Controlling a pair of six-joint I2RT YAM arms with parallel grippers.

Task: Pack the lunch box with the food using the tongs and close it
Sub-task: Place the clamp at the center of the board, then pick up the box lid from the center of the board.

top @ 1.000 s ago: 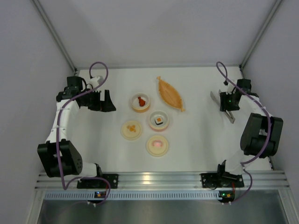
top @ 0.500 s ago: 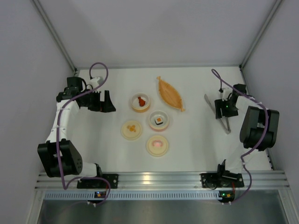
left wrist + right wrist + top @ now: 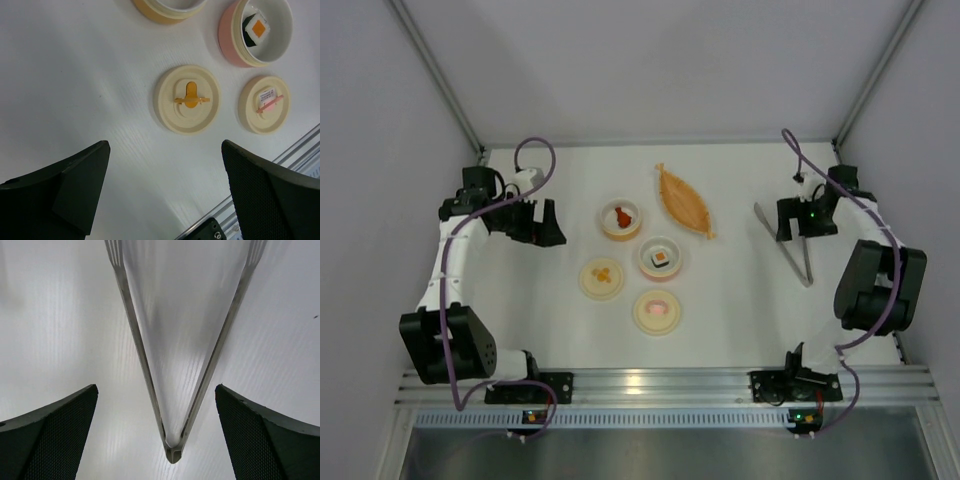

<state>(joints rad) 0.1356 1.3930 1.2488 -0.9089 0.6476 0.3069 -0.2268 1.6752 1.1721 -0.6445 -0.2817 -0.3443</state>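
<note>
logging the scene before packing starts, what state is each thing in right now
tongs: lying flat, sprung open, not gripped
right gripper: jaws open either side of the tongs
left gripper: jaws open, empty
orange pot: lid off, red lump inside
pink pot: lid off, sushi roll inside
orange-tab lid: off, lying loose
pink-tab lid: off, lying loose
boat dish: empty

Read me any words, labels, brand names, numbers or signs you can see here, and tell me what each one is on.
No text here is legible.
On the white sticker stuck to the cream lid with the pink handle: dark print, too small to read.
On the tongs: no marking visible.
Nothing else in any view shows writing.
</note>
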